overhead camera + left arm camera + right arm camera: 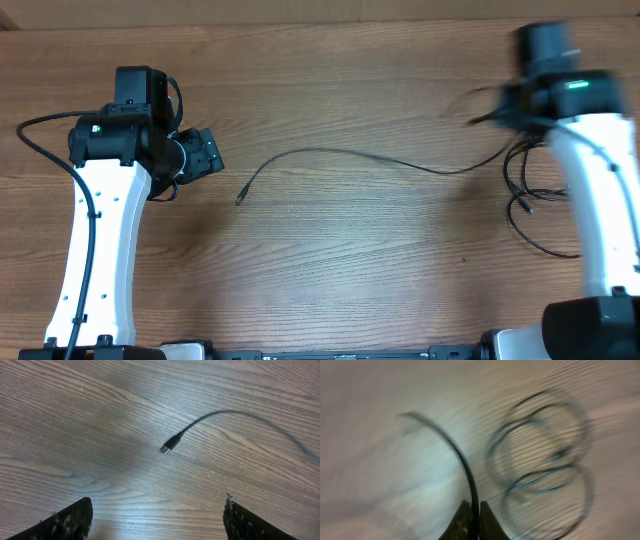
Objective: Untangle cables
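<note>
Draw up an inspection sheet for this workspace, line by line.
Surface: wooden table, bare.
Job's things: long cable stretched across the middle, its plug lying free; looped cables at the right.
Clutter: nothing seen.
Grippers: left gripper open, empty, over the plug; right gripper shut on a cable, apparently the long cable.
Cables: thicker arm wire on the left arm.
Surroundings: nothing seen.

One thin black cable (330, 151) lies stretched out in a long shallow arc, its small plug (169, 446) free at the left end and its right end running into the others. There more black cables (520, 205) lie in overlapping loops
</note>
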